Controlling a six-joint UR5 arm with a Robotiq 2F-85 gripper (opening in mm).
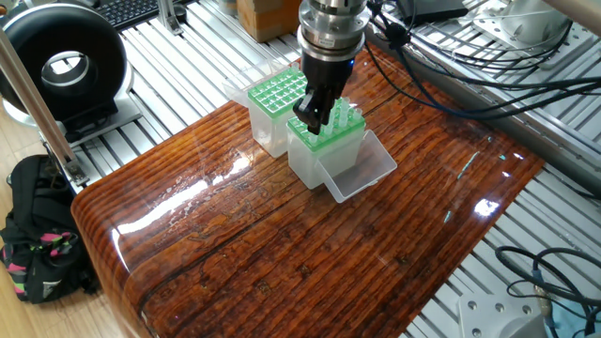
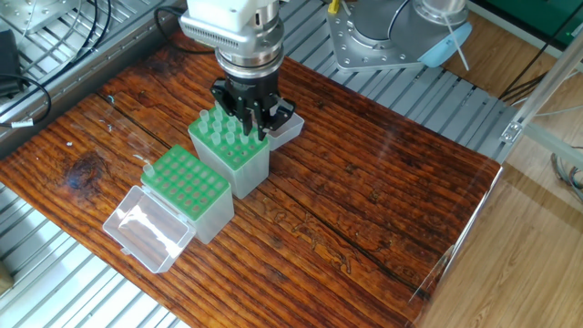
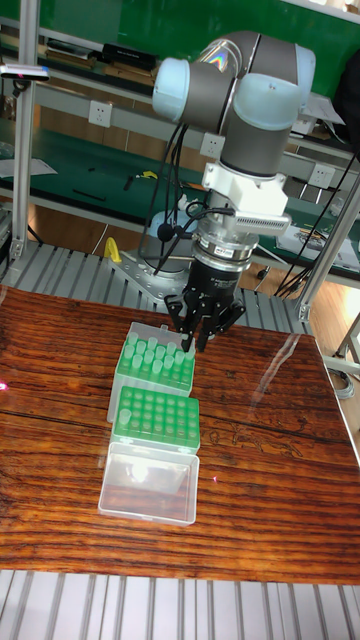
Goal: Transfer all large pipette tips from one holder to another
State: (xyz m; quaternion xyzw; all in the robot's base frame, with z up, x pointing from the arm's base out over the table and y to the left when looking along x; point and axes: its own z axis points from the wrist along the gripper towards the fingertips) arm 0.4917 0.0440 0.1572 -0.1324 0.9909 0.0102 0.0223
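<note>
Tall fixed view is showing your end effector (image 3: 196, 343) hanging over the full holder's (image 3: 153, 369) rear corner; you cannot tell its finger spacing. The large pipette tips (image 3: 156, 355) are standing there, the other holder (image 3: 154, 417) waiting beside. Descending off-centre is risking bent neighbours.

Gripper (image 1: 315, 115) pointing straight down over near rack (image 1: 324, 150), fingertips sitting among large pipette tips (image 1: 349, 115) at rack's top; jaw state unclear. Rack's clear lid (image 1: 362, 171) lying open at 4 o'clock of it. Second rack (image 1: 275, 105) standing just beside at 10 o'clock, green grid showing. Both resting on glossy wooden table (image 1: 310, 249). Black round device (image 1: 64, 64) sitting at frame's 10 o'clock, black bag (image 1: 42, 246) at 8 o'clock.
</note>
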